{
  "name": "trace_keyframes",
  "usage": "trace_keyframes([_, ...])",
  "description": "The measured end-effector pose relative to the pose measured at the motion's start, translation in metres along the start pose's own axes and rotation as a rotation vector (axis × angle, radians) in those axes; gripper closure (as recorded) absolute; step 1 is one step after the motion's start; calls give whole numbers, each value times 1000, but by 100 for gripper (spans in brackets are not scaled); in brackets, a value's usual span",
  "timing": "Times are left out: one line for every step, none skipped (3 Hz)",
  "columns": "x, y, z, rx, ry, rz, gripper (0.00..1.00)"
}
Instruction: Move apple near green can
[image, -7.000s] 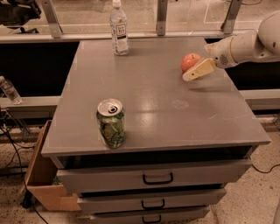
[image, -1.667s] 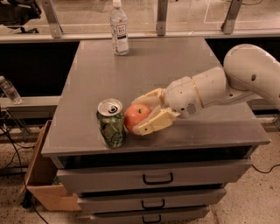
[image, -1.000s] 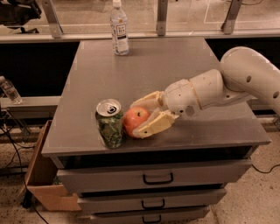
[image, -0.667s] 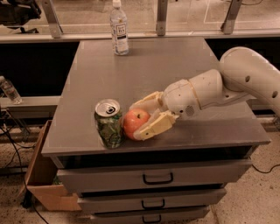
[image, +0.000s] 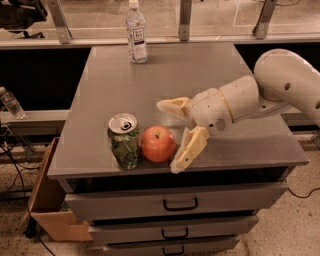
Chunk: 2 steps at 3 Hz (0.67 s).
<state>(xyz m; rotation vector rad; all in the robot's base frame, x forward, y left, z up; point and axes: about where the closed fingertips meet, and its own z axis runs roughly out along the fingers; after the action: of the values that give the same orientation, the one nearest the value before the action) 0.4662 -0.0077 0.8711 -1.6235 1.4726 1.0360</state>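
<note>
The red-orange apple (image: 158, 144) rests on the grey cabinet top (image: 185, 75) near its front edge, right beside the green can (image: 123, 141), almost touching it. The can stands upright with its silver top and pull tab showing. My gripper (image: 172, 135) is open just to the right of the apple. One cream finger (image: 189, 149) lies along the apple's right front side. The other finger (image: 172, 106) is behind and to the right of the apple, clear of it. The apple sits free on the surface.
A clear plastic bottle (image: 136, 32) stands at the back of the cabinet top. Drawers with dark handles (image: 180, 204) are below the front edge. A cardboard box (image: 50, 210) sits on the floor at the left. Another bottle (image: 11, 102) stands on a shelf at far left.
The fingers have opened and let go of the apple. The apple now sits on the surface beside the can. The gripper has drawn back slightly to the right.
</note>
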Motion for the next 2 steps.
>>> trace_keyframes([-2, -13, -46, 88, 26, -21, 0])
trace_keyframes([-8, -36, -127, 251, 44, -41, 0])
